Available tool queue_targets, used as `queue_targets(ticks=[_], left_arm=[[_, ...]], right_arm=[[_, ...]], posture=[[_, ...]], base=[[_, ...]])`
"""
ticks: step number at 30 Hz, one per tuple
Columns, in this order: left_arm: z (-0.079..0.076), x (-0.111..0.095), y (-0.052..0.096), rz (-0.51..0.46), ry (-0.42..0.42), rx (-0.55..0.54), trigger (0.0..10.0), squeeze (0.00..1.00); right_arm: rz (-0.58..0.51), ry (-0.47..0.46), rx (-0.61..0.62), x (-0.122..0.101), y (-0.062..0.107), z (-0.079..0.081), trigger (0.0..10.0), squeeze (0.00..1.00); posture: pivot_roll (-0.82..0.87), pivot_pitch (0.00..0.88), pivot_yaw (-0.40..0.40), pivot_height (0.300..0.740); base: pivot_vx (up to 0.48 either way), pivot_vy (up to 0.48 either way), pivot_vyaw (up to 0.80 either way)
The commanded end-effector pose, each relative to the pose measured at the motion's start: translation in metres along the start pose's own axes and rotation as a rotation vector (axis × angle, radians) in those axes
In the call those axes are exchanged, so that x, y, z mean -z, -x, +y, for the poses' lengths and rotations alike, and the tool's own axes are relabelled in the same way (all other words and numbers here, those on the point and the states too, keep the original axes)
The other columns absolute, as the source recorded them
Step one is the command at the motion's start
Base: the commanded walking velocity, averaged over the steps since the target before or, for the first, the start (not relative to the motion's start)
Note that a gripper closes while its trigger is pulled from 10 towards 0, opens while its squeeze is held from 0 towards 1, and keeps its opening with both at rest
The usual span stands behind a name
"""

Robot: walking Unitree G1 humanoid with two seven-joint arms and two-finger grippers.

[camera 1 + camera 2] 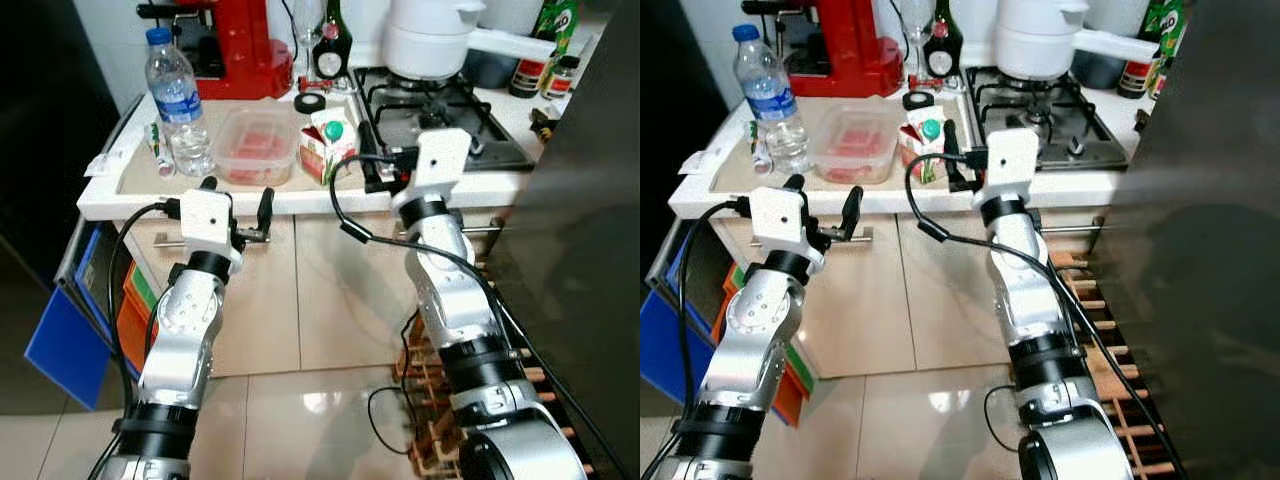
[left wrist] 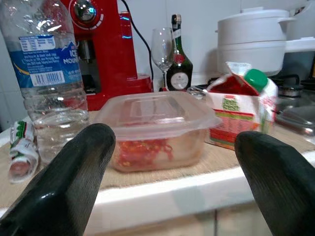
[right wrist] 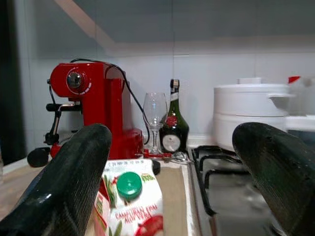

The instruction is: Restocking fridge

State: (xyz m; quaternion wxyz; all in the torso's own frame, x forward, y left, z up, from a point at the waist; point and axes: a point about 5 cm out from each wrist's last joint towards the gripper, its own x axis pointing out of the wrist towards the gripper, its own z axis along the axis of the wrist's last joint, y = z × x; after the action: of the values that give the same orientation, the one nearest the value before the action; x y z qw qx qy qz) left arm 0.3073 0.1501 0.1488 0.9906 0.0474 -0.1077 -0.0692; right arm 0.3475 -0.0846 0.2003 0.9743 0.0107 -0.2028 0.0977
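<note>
With both grippers spread wide, the left gripper was levelled at the clear lidded plastic container on the counter's beige mat and the right gripper at the small green-capped carton beside it, so a square, centred, low grasp was judged best.

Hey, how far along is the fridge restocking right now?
Nothing looks put away yet. The water bottle, food container and carton sit on the counter. The left tool and right tool are open, empty, near the counter edge. All carrying remains.
</note>
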Motion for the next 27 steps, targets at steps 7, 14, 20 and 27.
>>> queue_targets(ticks=[7,14,20,27], left_arm=[[-0.008,-0.006,-0.002,0.018,-0.111,0.051,10.0,0.00],[-0.010,-0.010,0.000,-0.004,-0.114,0.060,10.0,0.00],[-0.007,-0.011,0.007,0.000,-0.110,0.057,10.0,0.00],[0.000,-0.010,0.017,0.024,-0.129,0.052,10.0,0.00]], right_arm=[[-0.011,-0.001,-0.008,-0.002,-0.008,0.000,10.0,0.00],[-0.048,0.010,0.026,-0.009,-0.017,-0.006,10.0,0.00],[-0.051,0.046,0.068,-0.015,-0.031,-0.019,10.0,0.00],[-0.008,0.068,0.154,-0.016,-0.043,-0.039,10.0,0.00]], posture=[[0.00,0.000,0.048,0.740],[0.01,0.000,0.050,0.740],[0.04,0.000,0.050,0.740],[0.08,0.000,0.052,0.740]], base=[[0.253,0.100,0.00],[0.000,0.000,0.00],[0.000,0.000,0.00],[0.000,0.000,0.00]])
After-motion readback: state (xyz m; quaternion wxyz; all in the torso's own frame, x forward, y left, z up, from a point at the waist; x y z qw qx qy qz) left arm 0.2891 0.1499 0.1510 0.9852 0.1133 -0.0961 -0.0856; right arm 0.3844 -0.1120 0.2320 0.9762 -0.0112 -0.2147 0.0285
